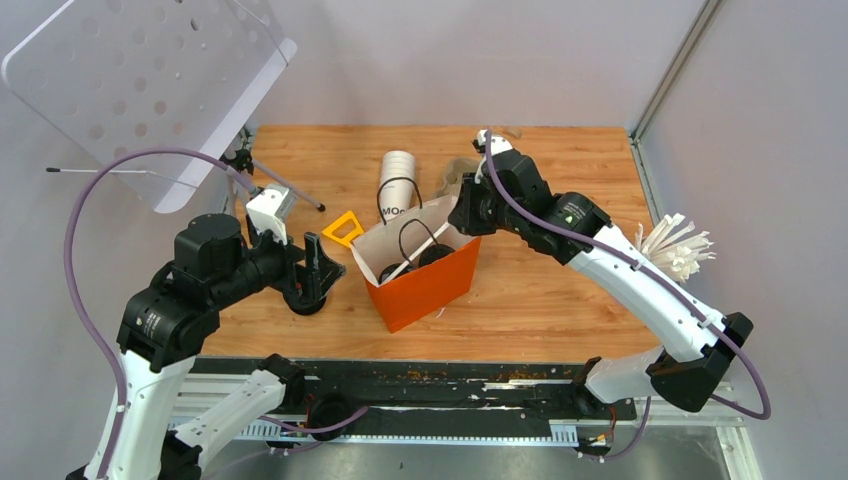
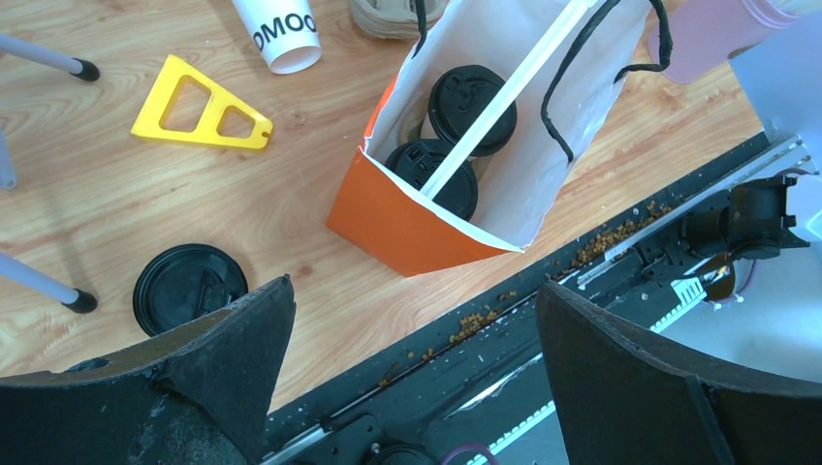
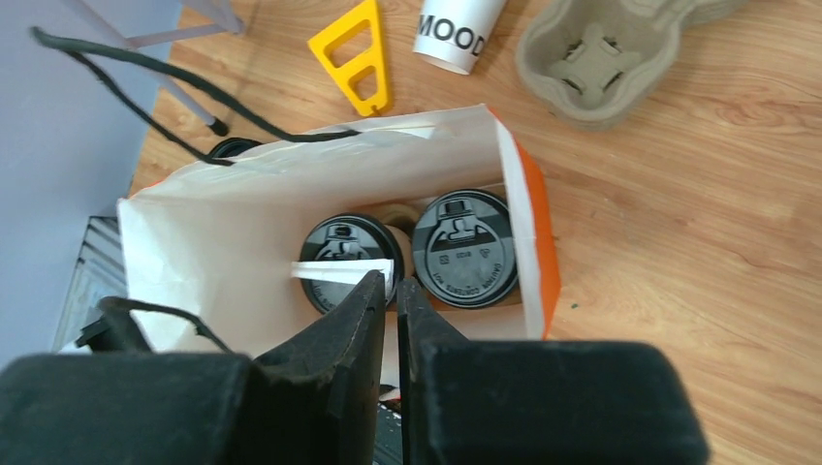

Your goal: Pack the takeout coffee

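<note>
Item: takeout coffee (image 3: 463, 249); location, upright inside the orange paper bag (image 3: 539, 242), at its right end in the right wrist view, just beside a second lidded cup (image 3: 339, 254); appearance, round black plastic lid with a moulded sip tab, slightly glossy; cup wall and any lettering hidden by the bag. Handling, by judgement: paper wall thin, dents under a hard squeeze; press-fit lid may pop; probably liquid inside, so keep vertical; take hold on the body under the lid rim, never by the lid alone. Right gripper (image 3: 392, 291): fingers drawn to a slit over the bag, seemingly pinching the white wrapped straw (image 2: 504, 92). Left gripper (image 2: 417, 363): fingers spread wide, holding nothing, above the table near a loose black lid (image 2: 184, 288).
</note>
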Available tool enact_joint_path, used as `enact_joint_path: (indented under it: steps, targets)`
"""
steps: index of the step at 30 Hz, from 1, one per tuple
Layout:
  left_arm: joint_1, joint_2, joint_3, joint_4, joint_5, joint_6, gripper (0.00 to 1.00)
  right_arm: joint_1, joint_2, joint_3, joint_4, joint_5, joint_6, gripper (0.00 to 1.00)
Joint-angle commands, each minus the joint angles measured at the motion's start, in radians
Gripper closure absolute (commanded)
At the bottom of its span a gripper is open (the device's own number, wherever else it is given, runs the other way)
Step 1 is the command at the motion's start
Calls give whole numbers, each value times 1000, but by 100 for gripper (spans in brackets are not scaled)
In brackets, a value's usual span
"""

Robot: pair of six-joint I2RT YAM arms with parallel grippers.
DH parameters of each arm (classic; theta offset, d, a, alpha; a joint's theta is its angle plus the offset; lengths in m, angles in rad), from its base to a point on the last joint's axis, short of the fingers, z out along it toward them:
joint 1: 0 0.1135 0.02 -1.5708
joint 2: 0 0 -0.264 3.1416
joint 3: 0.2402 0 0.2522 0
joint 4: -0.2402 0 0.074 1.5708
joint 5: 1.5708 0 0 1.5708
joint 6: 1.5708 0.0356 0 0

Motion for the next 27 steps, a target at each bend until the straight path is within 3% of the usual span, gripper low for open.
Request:
enact_joint_path:
  steps: [1,9,16,27]
  targets:
    - [-4,-2,26,12,-9,25,0,-14,-33,-10,-25,81,-11,88]
    - [-4,-2,25,11,-11,23,0,-30,-30,112,-185,163,11,79]
    - [-4,-6,11,17,-3,17,0,-77,-95,183,-431,434,92,67]
    - [-4,-19,3,7,-7,21,0,-452,-197,103,-586,622,124,58]
